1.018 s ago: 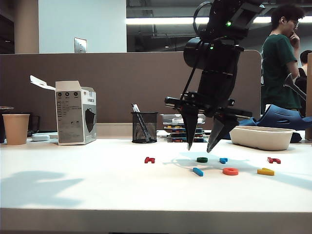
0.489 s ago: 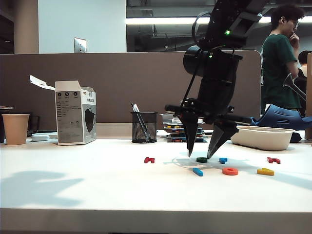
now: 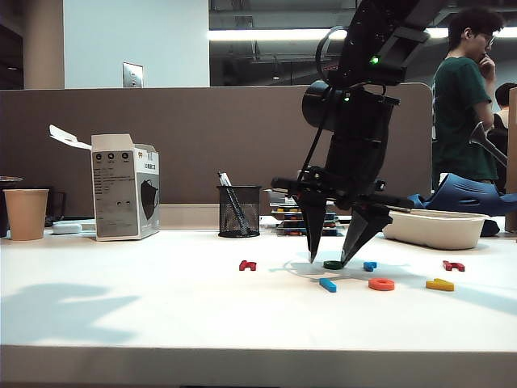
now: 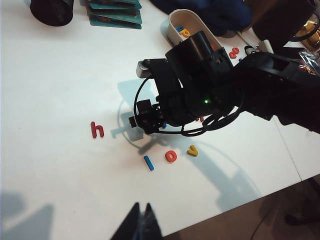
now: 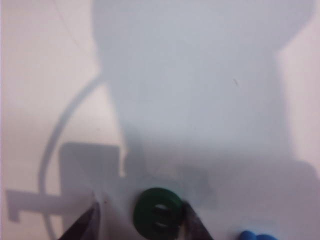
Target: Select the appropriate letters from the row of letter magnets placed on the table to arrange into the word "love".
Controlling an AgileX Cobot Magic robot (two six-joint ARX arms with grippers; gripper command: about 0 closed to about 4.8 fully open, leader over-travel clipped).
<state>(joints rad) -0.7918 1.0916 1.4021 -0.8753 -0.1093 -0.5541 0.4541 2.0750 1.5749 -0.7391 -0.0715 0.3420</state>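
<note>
Two right gripper [image 3: 327, 260] fingers [image 5: 192, 225] wide, straddling green letter [image 5: 158, 212] (left gripper [image 4: 141, 222] fingers closed).

White worktop [image 3: 161, 315]. Dark green letter [image 3: 334, 264], light blue bar [image 3: 327, 284], orange ring [image 3: 381, 284], yellow letter [image 3: 440, 284], 2 dark red letters [image 3: 248, 265] [image 3: 453, 265], small blue letter [image 3: 370, 265]. Black right claw [image 3: 327, 259]. Black left claw [image 4: 140, 227]. Tan cup [image 3: 26, 213]. Black mesh holder [image 3: 239, 211].
</note>
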